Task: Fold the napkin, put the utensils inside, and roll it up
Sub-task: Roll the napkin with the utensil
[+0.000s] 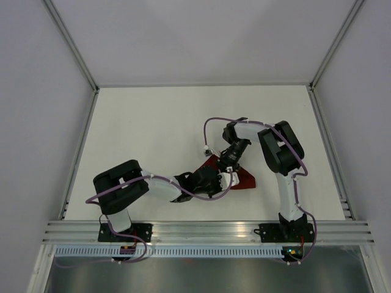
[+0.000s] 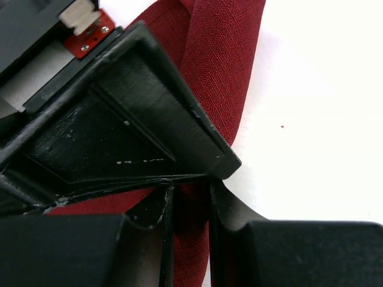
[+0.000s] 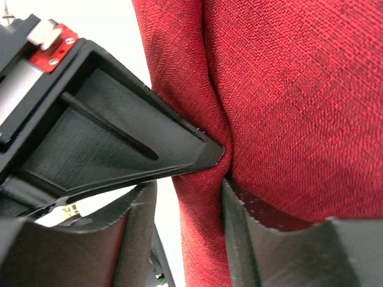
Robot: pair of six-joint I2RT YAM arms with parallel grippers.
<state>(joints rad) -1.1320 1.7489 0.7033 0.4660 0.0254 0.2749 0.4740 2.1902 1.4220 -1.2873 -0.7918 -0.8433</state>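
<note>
The dark red napkin (image 1: 244,179) lies bunched on the white table (image 1: 153,122), right of centre near the front. My left gripper (image 1: 214,181) is at its left end, shut on a fold of the cloth (image 2: 221,54) that runs between its jaws (image 2: 190,203). My right gripper (image 1: 230,163) comes down on the napkin from behind, close against the left gripper. In the right wrist view a bunched ridge of cloth (image 3: 287,89) passes between its jaws (image 3: 188,203). It touches the right finger, and a strip of table shows beside the left finger. No utensils are in view.
The two grippers almost touch; each shows as a large black body at the upper left of the other's wrist view. Grey walls enclose the table on three sides. An aluminium rail (image 1: 208,231) runs along the near edge.
</note>
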